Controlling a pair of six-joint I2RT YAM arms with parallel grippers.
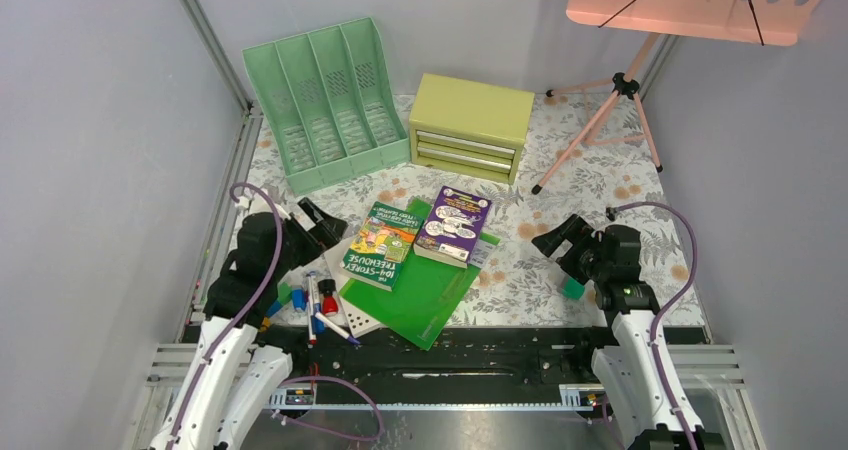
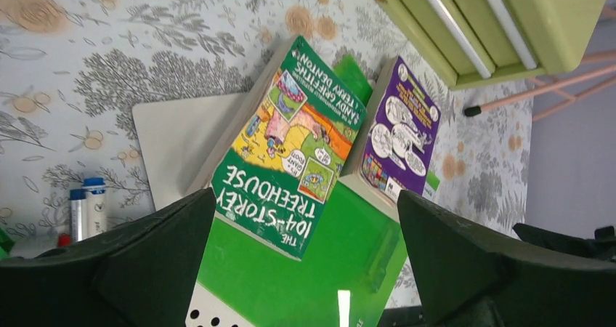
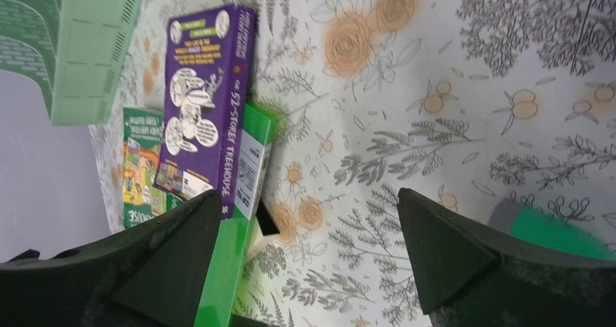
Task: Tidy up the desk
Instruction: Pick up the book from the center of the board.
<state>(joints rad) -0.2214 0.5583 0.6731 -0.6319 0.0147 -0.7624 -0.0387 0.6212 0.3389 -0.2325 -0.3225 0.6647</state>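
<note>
The jaws on the left arm (image 1: 262,255) stand spread wide with nothing between them, hanging above the clutter at the lower left of the frame. In the wrist view they frame the green book (image 2: 290,149), so a pick looks to be lined up, not begun. Beneath that arm a few markers (image 1: 312,305) lie loose beside a white perforated board (image 1: 357,320). A mint file rack (image 1: 325,100) stands at the upper left, probably meant as the home for flat things. At the centre the green book and a purple book (image 1: 455,225) lie flat, overlapping a green folder (image 1: 420,295). A yellow-green drawer chest (image 1: 470,125) sits above them in the frame. The jaws on the right arm (image 1: 605,255) are spread too and empty, low over bare covering at the right, with a small green block (image 1: 572,289) just beside them. The table (image 1: 530,270) fills the middle of the frame: flat, pale, printed with grey ferns and orange flowers, and not yet tidy.
</note>
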